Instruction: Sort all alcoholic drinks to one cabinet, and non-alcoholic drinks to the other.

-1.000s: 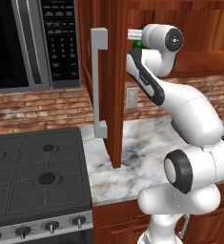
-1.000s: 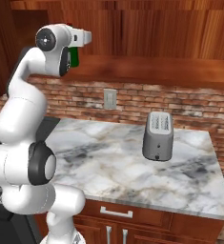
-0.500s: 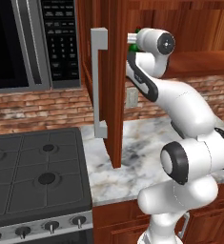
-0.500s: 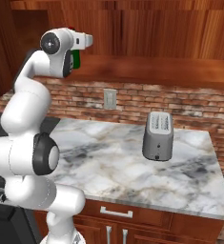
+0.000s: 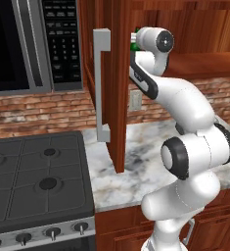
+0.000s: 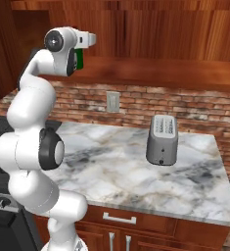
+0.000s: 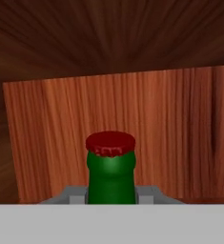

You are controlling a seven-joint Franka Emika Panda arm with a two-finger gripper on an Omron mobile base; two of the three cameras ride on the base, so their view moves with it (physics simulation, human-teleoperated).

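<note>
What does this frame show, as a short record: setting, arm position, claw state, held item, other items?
setting: kitchen with marble counter, stove, microwave
arm position: raised to the upper cabinet, beside its open cabinet door
claw: shut on the green bottle
held item: green bottle, red cap, upright, facing the cabinet's wooden back wall in the hand view
other items: toaster on the counter; wall outlet on the brick backsplash

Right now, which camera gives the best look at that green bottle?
The hand view: the green bottle stands close up, its neck and red cap clear against the cabinet's wood. The left base view shows a green sliver behind the arm; the right base view shows part of its body.
</note>
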